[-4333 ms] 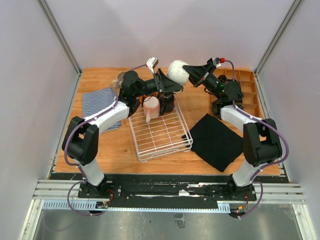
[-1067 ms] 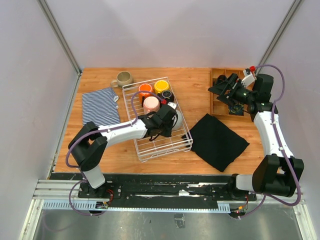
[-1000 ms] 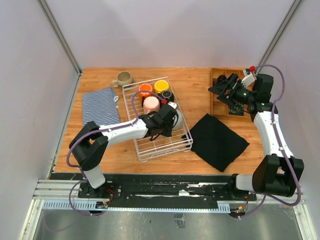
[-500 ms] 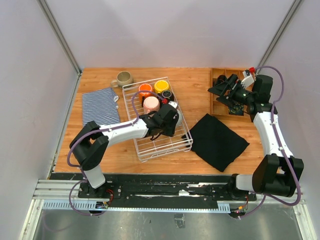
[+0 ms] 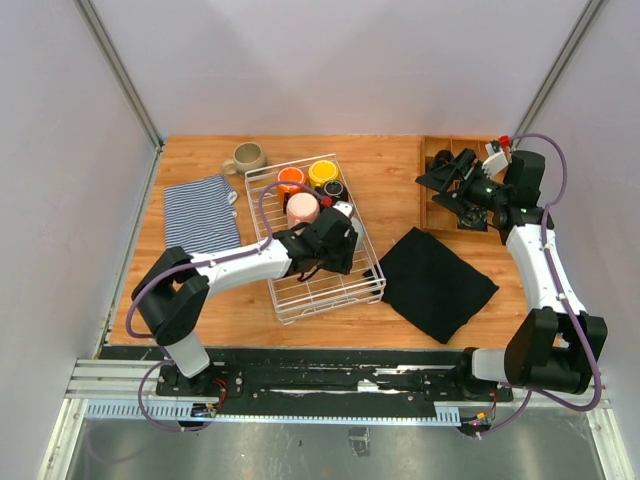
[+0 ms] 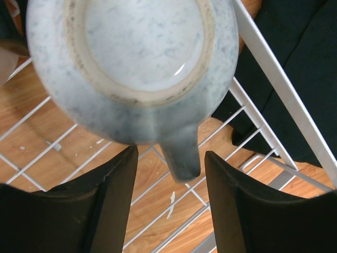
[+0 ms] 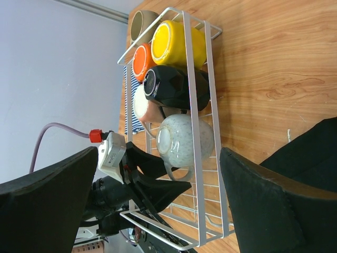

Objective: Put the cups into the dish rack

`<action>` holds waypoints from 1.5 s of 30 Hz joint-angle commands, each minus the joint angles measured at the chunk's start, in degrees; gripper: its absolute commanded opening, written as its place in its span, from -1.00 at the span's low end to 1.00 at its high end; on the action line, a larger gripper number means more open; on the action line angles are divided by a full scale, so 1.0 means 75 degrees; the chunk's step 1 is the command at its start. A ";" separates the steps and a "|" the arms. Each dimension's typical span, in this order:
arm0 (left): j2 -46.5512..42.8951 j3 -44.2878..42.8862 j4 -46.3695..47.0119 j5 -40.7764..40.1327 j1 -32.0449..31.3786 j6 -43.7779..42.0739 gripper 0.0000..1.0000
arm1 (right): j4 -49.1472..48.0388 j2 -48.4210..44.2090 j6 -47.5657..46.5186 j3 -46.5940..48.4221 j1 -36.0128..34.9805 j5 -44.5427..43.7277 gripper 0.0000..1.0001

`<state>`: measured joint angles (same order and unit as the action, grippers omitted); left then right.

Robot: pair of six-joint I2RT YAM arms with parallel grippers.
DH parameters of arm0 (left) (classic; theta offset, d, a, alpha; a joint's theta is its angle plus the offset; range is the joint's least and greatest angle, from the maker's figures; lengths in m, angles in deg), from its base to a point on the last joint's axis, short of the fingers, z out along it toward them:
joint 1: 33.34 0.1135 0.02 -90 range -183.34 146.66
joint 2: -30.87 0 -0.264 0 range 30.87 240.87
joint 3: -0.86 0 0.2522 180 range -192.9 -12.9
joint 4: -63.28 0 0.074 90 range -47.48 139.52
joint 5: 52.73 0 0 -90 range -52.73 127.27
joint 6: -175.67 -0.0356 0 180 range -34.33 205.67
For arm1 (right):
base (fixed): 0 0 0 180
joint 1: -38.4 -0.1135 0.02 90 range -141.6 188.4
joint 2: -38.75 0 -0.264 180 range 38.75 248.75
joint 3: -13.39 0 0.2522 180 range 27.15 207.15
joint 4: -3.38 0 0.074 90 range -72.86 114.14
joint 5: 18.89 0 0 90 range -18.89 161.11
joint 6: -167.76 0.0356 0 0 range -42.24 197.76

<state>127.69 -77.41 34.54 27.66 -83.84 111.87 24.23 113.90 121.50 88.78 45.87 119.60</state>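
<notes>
Letting go of the whitish-grey mug point(image 6: 131, 58) inside the dish rack point(image 5: 310, 285), with the left end effector point(image 6: 169, 155) spread about halfway after sitting nearly pinched a second ago. Now straddles the mug's handle point(image 6: 181, 158) with a gap on either side and grips nothing. Leaves the mug upside down on the grid floor, base toward the wrist camera, close against the rack's right-hand side wire. Reads as a finished placement, to judge by the loosened fingers, with only a clean lift away still needed on this side. Brings the rack's load to five: yellow mug point(image 5: 323, 172) and orange mug point(image 5: 291, 179) along the far end, black mug point(image 5: 334, 190) and pale pink mug point(image 5: 302, 207) just in front of them, then the grey one nearest the arms. Leaves one outside: beige mug point(image 5: 246, 157), alone on the table point(image 5: 390, 170) at the far left, beyond the striped cloth point(image 5: 200, 212) and apart from the rack. Keeps the right end effector point(image 5: 440, 188) spread fully wide and empty above the brown wooden tray point(image 5: 432, 222), unmoved over the past second. Hides most of that tray's compartments under the arm, contents not readable. Shows nothing resting on the black cloth point(image 5: 435, 280) between rack and tray
</notes>
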 commanded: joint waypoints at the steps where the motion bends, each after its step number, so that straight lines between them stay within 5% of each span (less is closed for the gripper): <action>1: -0.0481 0.0227 -0.0007 -0.0404 -0.0099 0.0052 0.18 | -0.0211 -0.0200 0.0105 -0.0080 0.0093 0.0132 0.97; 20: -0.0184 -0.0189 -0.0229 -0.0426 -0.0087 -0.0919 0.01 | -0.0287 -0.0221 0.0224 -0.0213 0.0083 0.0190 0.97; 34: 0.0078 -0.0350 -0.0270 0.0087 -0.0090 -0.1532 -0.58 | -0.0311 -0.0228 0.0232 -0.0248 0.0083 0.0224 0.97; 36: 0.0054 -0.0262 -0.0264 0.0119 -0.0096 -0.1536 -0.50 | -0.0314 -0.0235 0.0248 -0.0248 0.0080 0.0232 0.97; 41: -0.0043 -0.0158 -0.0230 0.0103 -0.0093 -0.1469 0.10 | -0.0346 -0.0215 0.0281 -0.0239 0.0083 0.0237 0.97; 45: -0.0197 -0.0125 -0.0147 0.0107 -0.0094 -0.1387 0.30 | -0.0360 -0.0224 0.0296 -0.0260 0.0069 0.0238 0.97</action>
<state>127.41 -78.57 31.83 27.99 -84.12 101.25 22.96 113.53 123.01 87.49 45.87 120.21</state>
